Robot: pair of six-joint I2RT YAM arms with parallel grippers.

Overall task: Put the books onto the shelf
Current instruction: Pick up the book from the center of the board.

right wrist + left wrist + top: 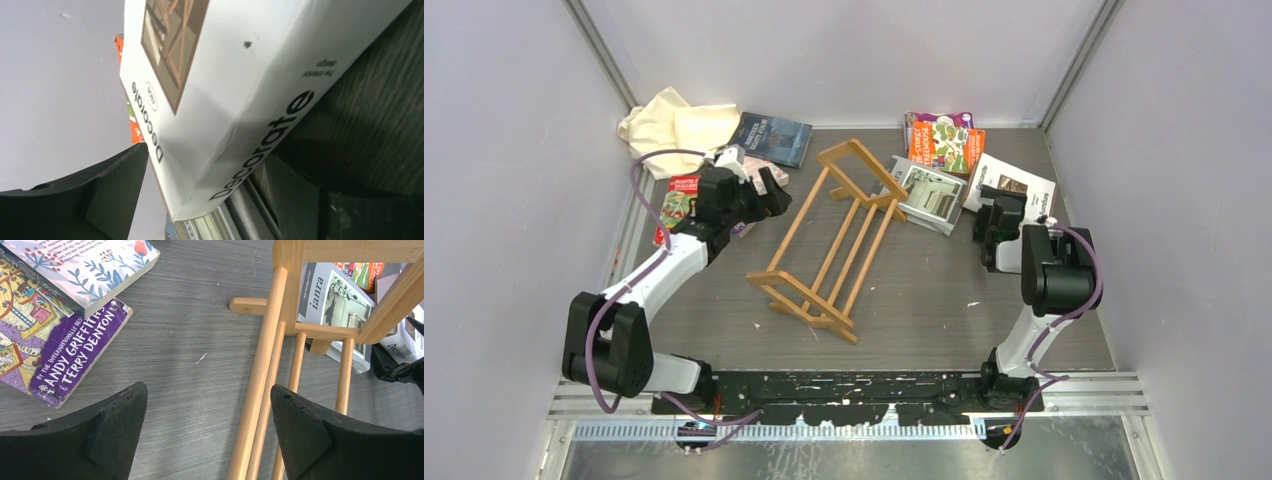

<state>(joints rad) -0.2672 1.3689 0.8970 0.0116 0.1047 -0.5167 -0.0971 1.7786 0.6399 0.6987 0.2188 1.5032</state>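
Observation:
The wooden shelf (834, 240) lies at an angle mid-table. My left gripper (772, 196) hovers open by its left side, holding nothing; in the left wrist view its right finger (310, 435) is over the shelf's slats (260, 375). A purple book (65, 360) and a floral white book (85, 265) lie to its left. My right gripper (992, 215) is open, its fingers straddling a corner of the white "Decorate" book (225, 85), which also shows from above (1024, 188). Other books: dark blue (772, 138), an orange-purple stack (944, 140), a grey-white magazine (929, 195).
A cream cloth (674, 125) is bunched in the back left corner. Purple-grey walls close in the table on the left, back and right. A red-green book (679, 200) lies partly under my left arm.

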